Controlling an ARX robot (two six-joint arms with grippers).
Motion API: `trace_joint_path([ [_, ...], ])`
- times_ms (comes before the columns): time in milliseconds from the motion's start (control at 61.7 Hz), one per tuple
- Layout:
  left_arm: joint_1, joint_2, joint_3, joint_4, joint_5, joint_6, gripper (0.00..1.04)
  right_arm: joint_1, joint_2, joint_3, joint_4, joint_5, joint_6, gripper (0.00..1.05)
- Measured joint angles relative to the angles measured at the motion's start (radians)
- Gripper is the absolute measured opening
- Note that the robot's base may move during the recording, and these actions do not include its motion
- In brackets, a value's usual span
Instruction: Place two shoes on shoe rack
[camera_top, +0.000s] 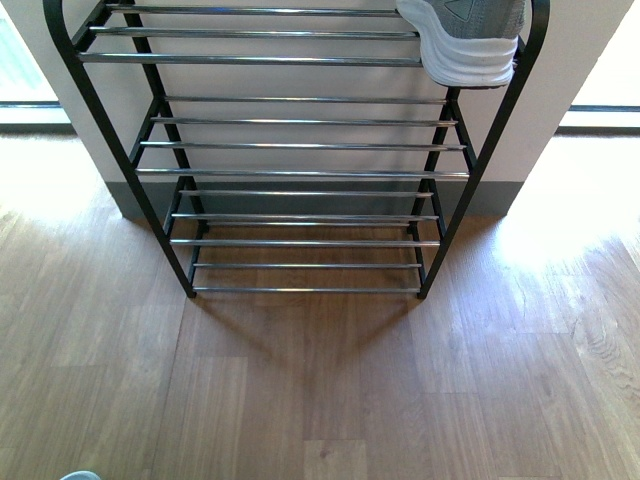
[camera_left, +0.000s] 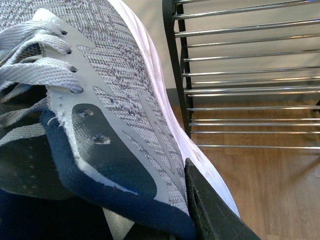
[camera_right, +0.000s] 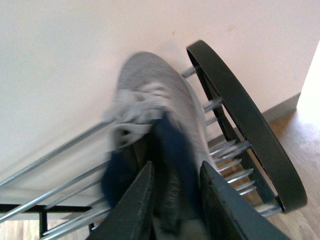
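I grip held sneaker (camera_left: 115, 100) in left gripper (camera_left: 165, 215) | shoe rack (camera_left: 175, 60) beyond it, top-left free | right gripper (camera_right: 175, 195) straddles racked sneaker (camera_right: 150, 95), grip unclear

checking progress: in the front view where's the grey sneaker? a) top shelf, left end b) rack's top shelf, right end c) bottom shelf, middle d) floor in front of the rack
b: the grey sneaker rests on the top bars of the shoe rack, at its right end.
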Motion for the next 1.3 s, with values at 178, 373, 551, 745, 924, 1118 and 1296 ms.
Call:
trace_joint_path([
  [178,0.0,0.0,0.0,0.0,0.0,0.0,0.02,-0.018,-0.14,-0.137,0.082,-0.098,-0.059,0.78],
  [373,0.0,0.0,0.0,0.0,0.0,0.0,0.02,-0.071,-0.361,-0.398,0.24,-0.248,-0.143,0.95],
  [551,0.0,0.0,0.0,0.0,0.0,0.0,0.02,-0.122,-0.584,-0.686,0.415,-0.412,-0.238,0.96],
  [745,0.0,0.0,0.0,0.0,-0.001,0.0,0.02,-0.136,-0.822,-1.006,0.564,-0.471,-0.352,0.96],
  [924,0.0,0.0,0.0,0.0,-0.001,0.0,0.02,-0.161,-0.845,-1.175,0.706,-0.335,-0.409,0.96],
  [1118,0.0,0.0,0.0,0.0,0.0,0.0,0.02,-0.134,-0.871,-1.209,0.719,-0.276,-0.522,0.81],
  [1296,0.0,0.0,0.0,0.0,-0.002,0.0,0.02,-0.124,-0.962,-1.295,0.714,-0.27,-0.597,0.53],
])
